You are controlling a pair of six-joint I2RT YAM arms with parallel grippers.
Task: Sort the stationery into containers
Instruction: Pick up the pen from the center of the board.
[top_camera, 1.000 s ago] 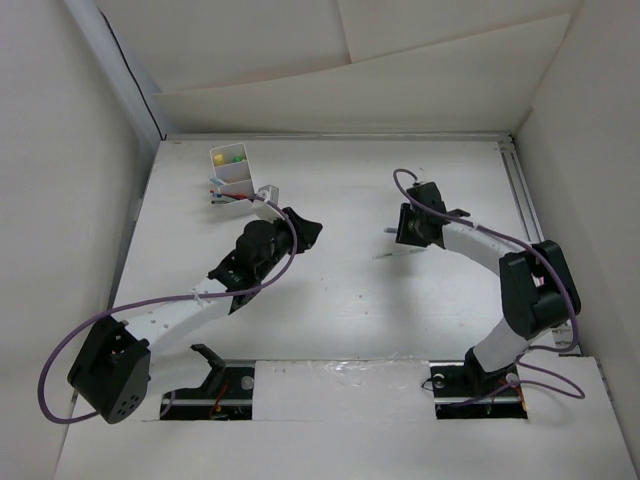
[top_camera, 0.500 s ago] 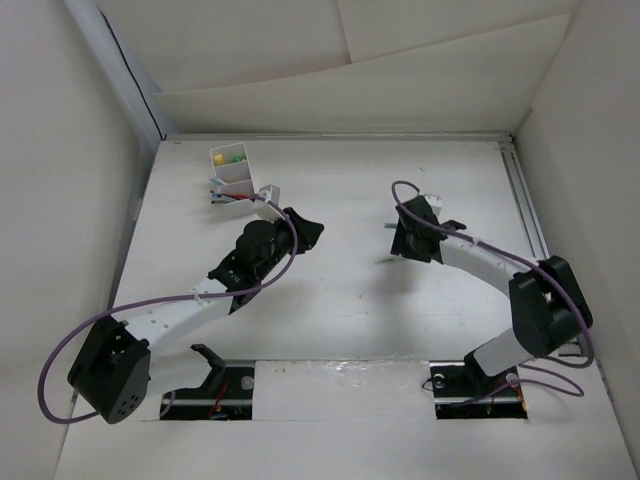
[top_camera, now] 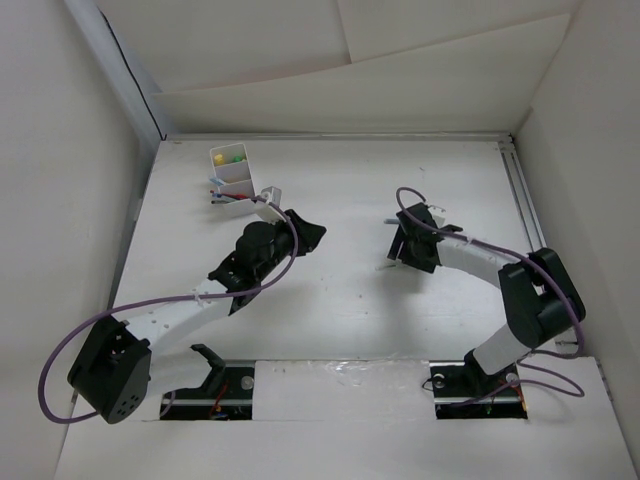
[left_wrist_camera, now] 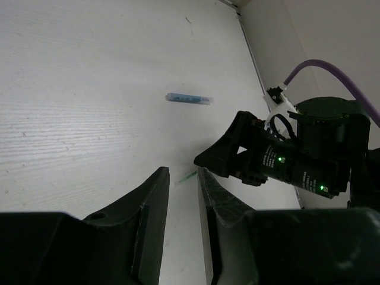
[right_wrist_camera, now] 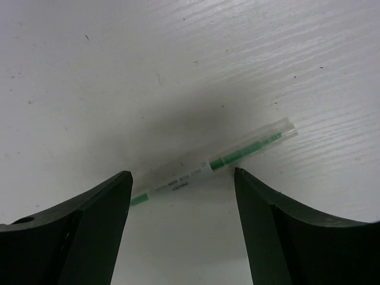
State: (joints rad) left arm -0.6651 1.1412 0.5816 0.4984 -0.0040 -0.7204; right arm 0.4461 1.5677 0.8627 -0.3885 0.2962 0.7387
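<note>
A clear pen with green ink (right_wrist_camera: 214, 163) lies flat on the white table. My right gripper (right_wrist_camera: 184, 178) is open and low over it, one finger on each side, not touching. The pen also shows in the left wrist view (left_wrist_camera: 187, 176), just in front of my right gripper (left_wrist_camera: 217, 159). A short teal-blue pen (left_wrist_camera: 187, 98) lies farther off on the table. My left gripper (left_wrist_camera: 181, 178) is open a little and empty, near the white three-compartment box (top_camera: 232, 176), which holds yellow and green pieces (top_camera: 232, 157) and some pens.
White walls enclose the table on the left (top_camera: 60, 200), back and right. A metal rail (top_camera: 525, 210) runs along the right edge. Purple cables loop off both arms.
My right gripper has moved a little toward the near side and left, coming over the green pen. My left arm has not moved.
</note>
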